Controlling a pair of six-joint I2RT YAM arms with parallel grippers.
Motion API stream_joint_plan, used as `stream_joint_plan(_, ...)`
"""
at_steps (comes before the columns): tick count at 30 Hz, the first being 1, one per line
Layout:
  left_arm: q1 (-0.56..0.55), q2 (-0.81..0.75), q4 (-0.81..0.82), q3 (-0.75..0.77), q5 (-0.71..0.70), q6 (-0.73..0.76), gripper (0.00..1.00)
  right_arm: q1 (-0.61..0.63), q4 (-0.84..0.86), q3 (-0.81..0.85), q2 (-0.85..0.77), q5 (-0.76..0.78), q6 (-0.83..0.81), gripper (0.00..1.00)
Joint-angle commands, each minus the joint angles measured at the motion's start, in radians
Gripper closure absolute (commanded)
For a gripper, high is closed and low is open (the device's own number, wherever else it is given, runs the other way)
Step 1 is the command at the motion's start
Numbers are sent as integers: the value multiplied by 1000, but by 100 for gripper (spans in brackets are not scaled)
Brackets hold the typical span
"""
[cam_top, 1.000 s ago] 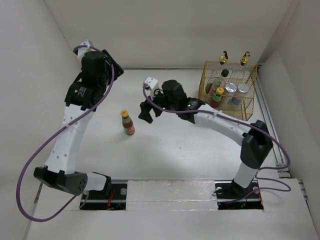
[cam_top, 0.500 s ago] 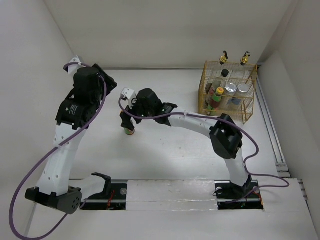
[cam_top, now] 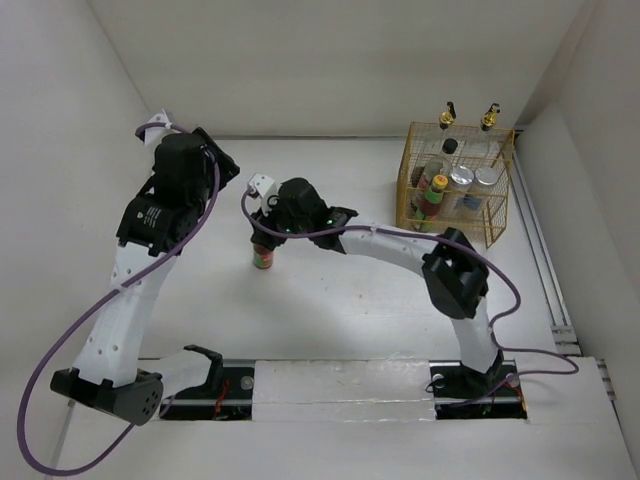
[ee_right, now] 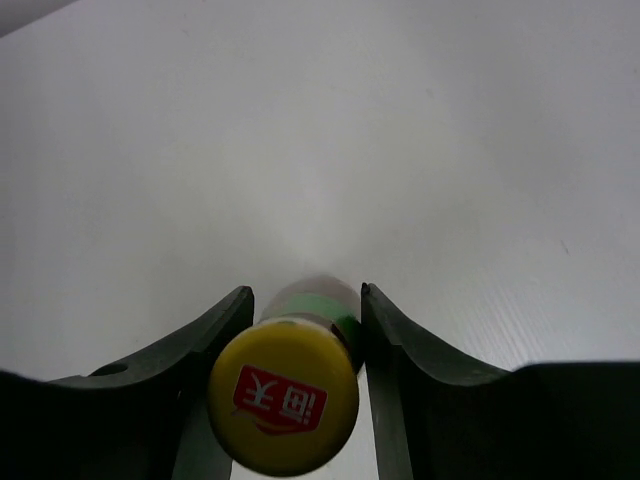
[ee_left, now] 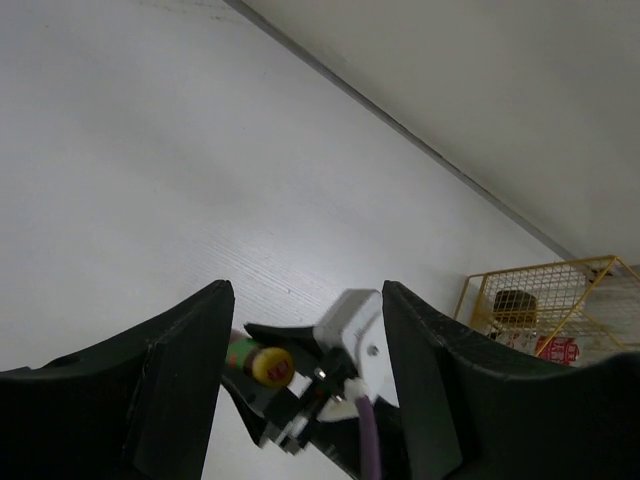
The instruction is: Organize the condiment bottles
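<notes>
Condiment bottles (cam_top: pixel 461 176): six standing in yellow wire basket (cam_top: pixel 497 226). Leaves one yellow-capped bottle (ee_right: pixel 283 400) upright on table (cam_top: pixel 330 300), pinched at neck by right gripper (ee_right: pixel 306 294). Left gripper (ee_left: pixel 305 286) parted wide, holding nothing.

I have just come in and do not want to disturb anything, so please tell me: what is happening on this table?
The right gripper has its fingers against both sides of a yellow-capped bottle, at its neck. The bottle stands upright on the left part of the table. The left gripper hangs open above the table and holds nothing. The other bottles stand in the yellow basket at the far right.
</notes>
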Motion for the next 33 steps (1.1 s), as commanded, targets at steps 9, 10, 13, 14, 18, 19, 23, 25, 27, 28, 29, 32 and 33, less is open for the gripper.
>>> stream_joint_plan(9,-3,63,238,-39,268,163,41,-319,-133,-189,-769,135,97,86)
stream_joint_plan(10,-3,82,251,-39,297,175,41,-356,-217,-189,-806,160,97,86)
stream_joint_plan(13,-32,131,294,-30,371,217,39,-517,-372,-157,-918,241,97,87)
stream_joint_plan(14,-49,145,304,-10,371,228,39,-556,-409,-116,-945,255,97,87)
stream_joint_plan(18,-126,218,340,62,394,260,38,-732,-523,-56,-990,278,97,88)
stream_joint_plan(19,-126,247,340,79,406,269,38,-761,-523,-56,-990,278,97,88)
stream_joint_plan(23,-135,295,340,116,426,269,37,-863,-544,-103,-1015,287,88,89)
stream_joint_plan(25,-135,313,340,134,451,269,37,-906,-497,-180,-1025,287,88,89)
stream_joint_plan(27,-135,326,349,134,492,269,36,-961,-413,-243,-1025,266,98,91)
stream_joint_plan(28,-135,326,349,134,503,269,36,-979,-385,-293,-1013,252,107,91)
stream_joint_plan(29,-135,336,349,134,514,269,34,-993,-356,-312,-1013,240,107,92)
stream_joint_plan(32,-135,336,349,134,524,278,30,-1018,-264,-349,-963,220,107,92)
stream_joint_plan(33,-135,336,349,134,524,278,29,-1027,-236,-360,-947,220,107,92)
